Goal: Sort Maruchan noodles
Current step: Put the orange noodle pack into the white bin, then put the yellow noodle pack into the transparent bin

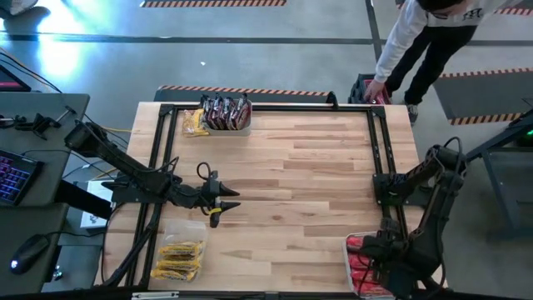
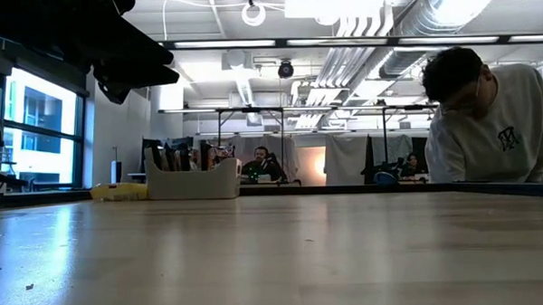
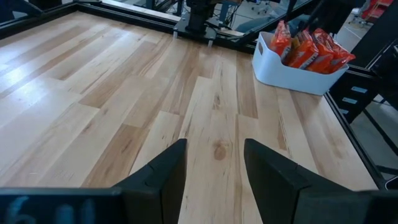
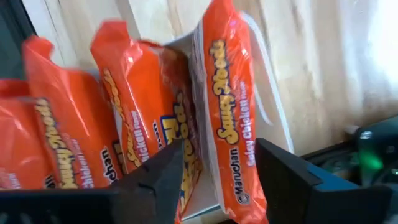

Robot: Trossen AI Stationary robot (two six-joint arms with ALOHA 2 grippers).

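The wooden bench (image 1: 291, 167) carries three bins. At its right near corner a white bin (image 1: 353, 254) holds upright red-orange noodle packets (image 4: 224, 112); the right hand (image 4: 214, 168) hangs over them, fingers spread, pinching nothing. Dark packets (image 1: 226, 111) fill a far-edge bin, yellow packets (image 1: 179, 258) lie near the left near corner. The left hand (image 1: 223, 200) hovers spread and empty.

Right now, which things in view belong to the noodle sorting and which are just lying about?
Job:
- red-orange packets in white bin, right hand over them
- dark packets in far bin
- yellow packets
- left hand

Lying about:
- keyboard
- mouse
- person at crate
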